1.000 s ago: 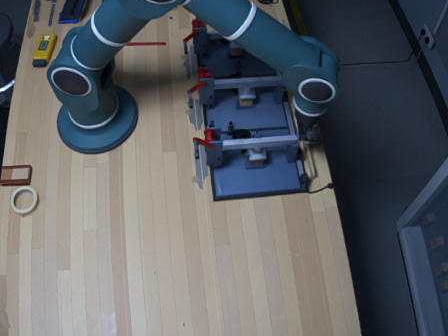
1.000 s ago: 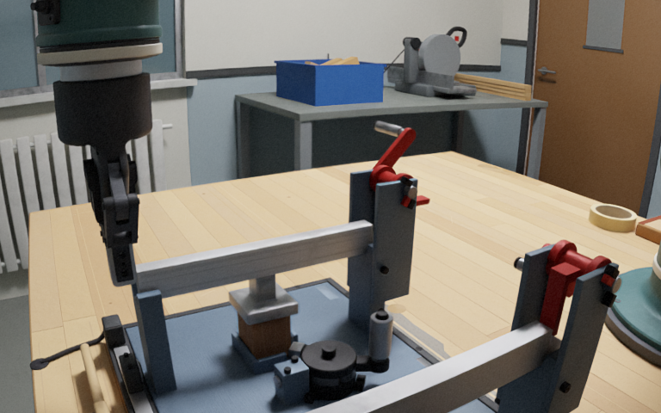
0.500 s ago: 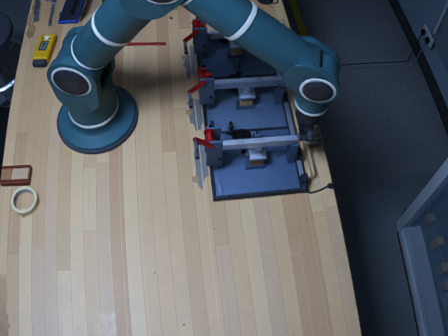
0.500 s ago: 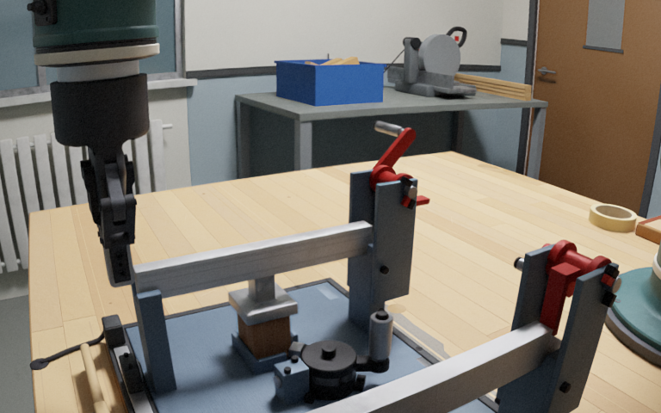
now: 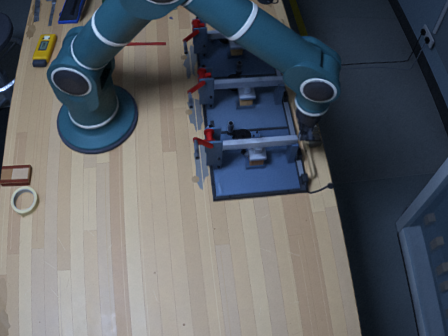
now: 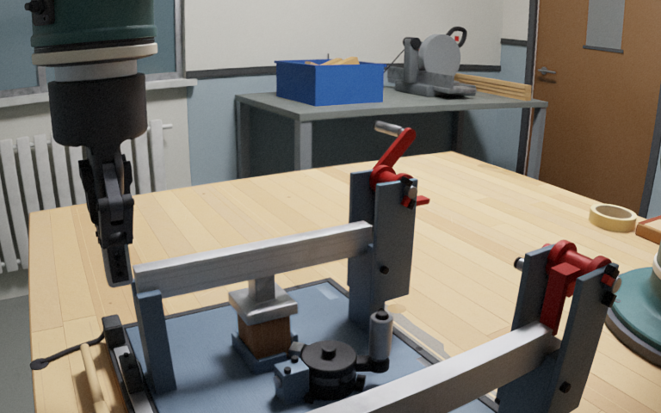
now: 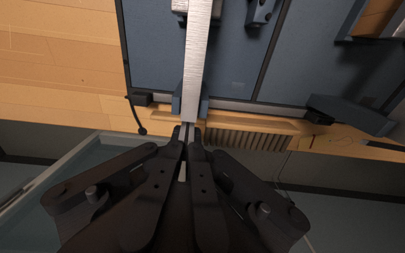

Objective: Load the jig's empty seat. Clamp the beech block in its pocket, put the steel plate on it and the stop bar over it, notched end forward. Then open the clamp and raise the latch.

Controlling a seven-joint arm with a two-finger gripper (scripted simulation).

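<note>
The steel plate (image 6: 263, 306) sits on the beech block (image 6: 263, 336) in its pocket, and the grey stop bar (image 6: 253, 259) runs over both, from a short post (image 6: 152, 336) to the tall latch post (image 6: 385, 243). My gripper (image 6: 118, 272) is closed and empty, with its fingertips at the free end of the stop bar (image 7: 195, 59). The red latch lever (image 6: 396, 152) on the tall post stands tilted upward. The black clamp knob (image 6: 329, 363) sits on the jig base just in front of the block.
Behind the jig stand a grey side table with a blue bin (image 6: 330, 80) and a saw (image 6: 433, 63). A neighbouring seat's bar and red latch (image 6: 568, 277) stand close on the right. A brush (image 7: 248, 131) lies along the bench edge, and a tape roll (image 6: 612, 217) lies far right.
</note>
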